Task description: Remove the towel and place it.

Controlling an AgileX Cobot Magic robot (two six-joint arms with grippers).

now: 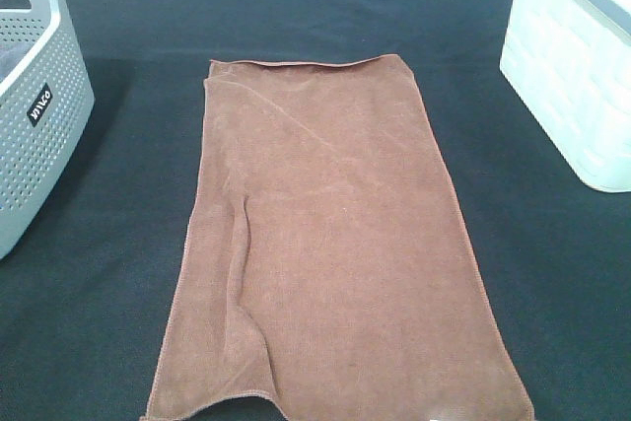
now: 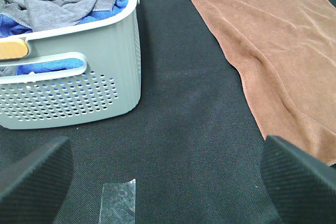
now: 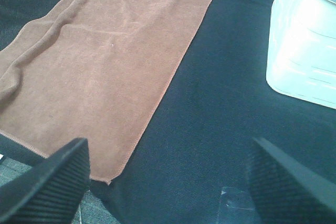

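The rust-brown towel [image 1: 335, 244] lies spread flat on the black table cloth, running from the middle of the table to its front edge, with a crease along its left side. It also shows in the left wrist view [image 2: 273, 51] and in the right wrist view [image 3: 100, 61]. My left gripper [image 2: 168, 182] is open and empty above bare cloth, between the grey basket and the towel. My right gripper [image 3: 168, 177] is open and empty above bare cloth beside the towel's right edge. Neither gripper shows in the exterior high view.
A grey perforated basket [image 1: 30, 115] stands at the far left, holding grey and blue cloths [image 2: 58, 1]. A white bin [image 1: 577, 76] stands at the far right, also in the right wrist view [image 3: 304, 40]. A strip of clear tape [image 2: 118, 203] lies on the cloth.
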